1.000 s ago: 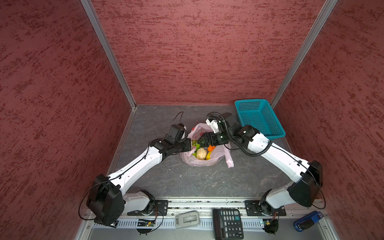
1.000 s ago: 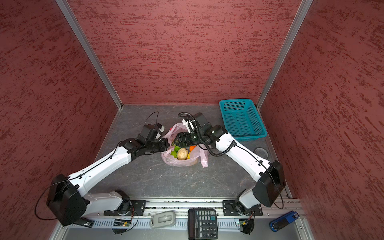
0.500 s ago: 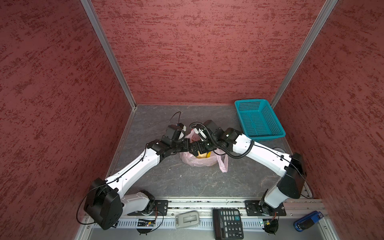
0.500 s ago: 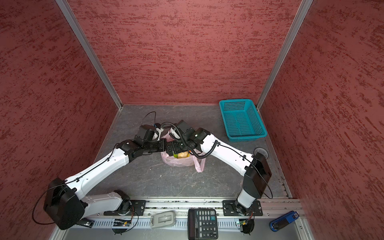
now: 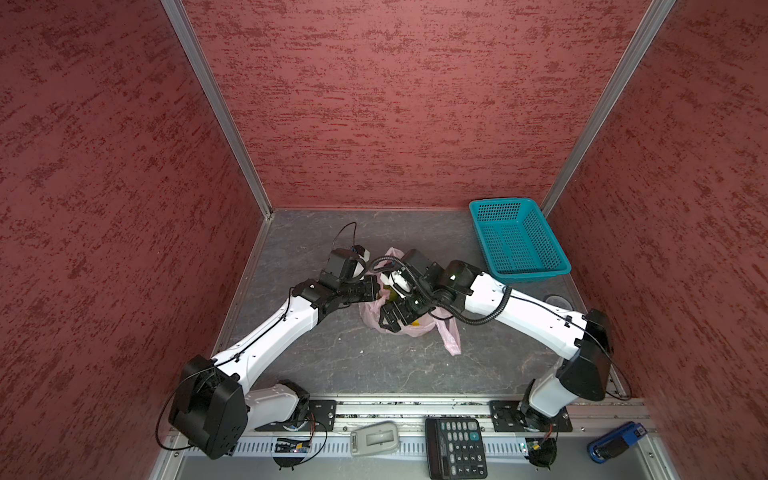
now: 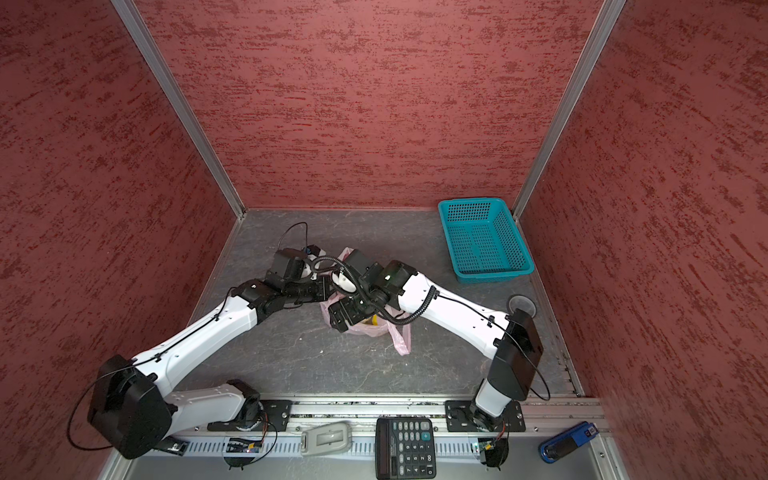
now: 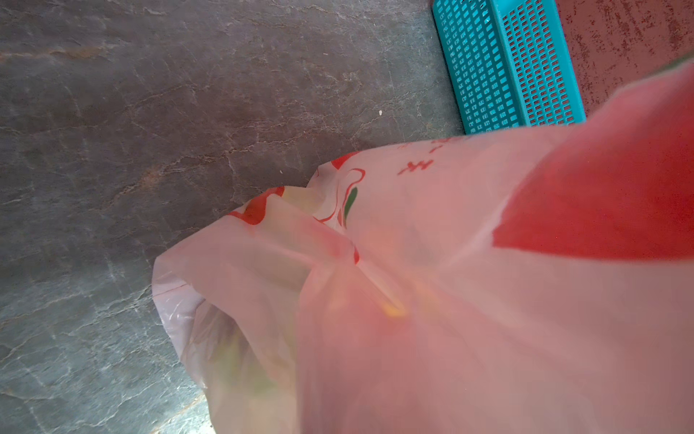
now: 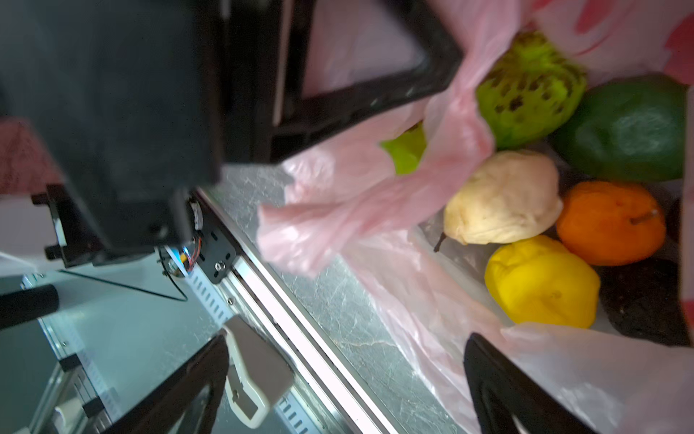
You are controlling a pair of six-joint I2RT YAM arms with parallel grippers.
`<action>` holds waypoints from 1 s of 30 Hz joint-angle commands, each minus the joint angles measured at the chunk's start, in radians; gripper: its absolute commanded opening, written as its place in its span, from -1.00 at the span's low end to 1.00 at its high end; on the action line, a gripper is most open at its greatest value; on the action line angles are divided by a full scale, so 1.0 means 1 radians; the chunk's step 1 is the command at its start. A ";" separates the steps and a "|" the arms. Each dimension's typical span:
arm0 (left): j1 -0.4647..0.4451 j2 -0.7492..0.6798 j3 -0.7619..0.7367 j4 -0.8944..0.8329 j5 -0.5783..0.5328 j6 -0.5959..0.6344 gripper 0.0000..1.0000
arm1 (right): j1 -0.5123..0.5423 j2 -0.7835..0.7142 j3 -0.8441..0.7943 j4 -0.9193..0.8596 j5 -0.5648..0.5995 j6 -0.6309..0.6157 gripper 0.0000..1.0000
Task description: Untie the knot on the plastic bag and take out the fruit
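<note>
Plastic bag (image 5: 419, 329): slumped at centre frame in both top views, between the two arms. Mouth gaping, no tied knot to be made out (handles seemingly parted, with one pink strip (image 5: 452, 343) trailing toward lower right).

Teal basket (image 5: 517, 241): parked well apart at upper right, presumably as the drop-off for whatever comes out.

Left gripper (image 5: 372, 291): pressed together at the bag's left rim, apparently pinching the film and lifting it to keep the mouth open. Film stretched right across the left wrist view, fingers unseen there.

Right gripper (image 8: 347, 338): spread to the full over the bag's lower-left lip in the top views. Nothing between the jaws but film and floor.

Fruit (image 8: 601, 233): heaped inside the bag at the right edge of the right wrist view, at least six pieces showing. Yellow piece (image 8: 540, 282) nearest, just above the finger (image 8: 499, 383) at lower right, not touching it. Probably calls for swinging the open jaws over that piece before closing.
</note>
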 commanded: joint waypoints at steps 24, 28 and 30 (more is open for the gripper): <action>0.168 0.315 0.154 0.280 0.180 0.024 -1.00 | 0.249 0.178 -0.154 0.125 0.130 -0.246 0.97; 0.196 0.335 0.166 0.322 0.172 0.000 -1.00 | 0.249 0.251 -0.156 0.178 0.158 -0.231 0.97; 0.211 0.333 0.168 0.336 0.165 -0.007 -1.00 | 0.249 0.291 -0.144 0.175 0.156 -0.234 0.97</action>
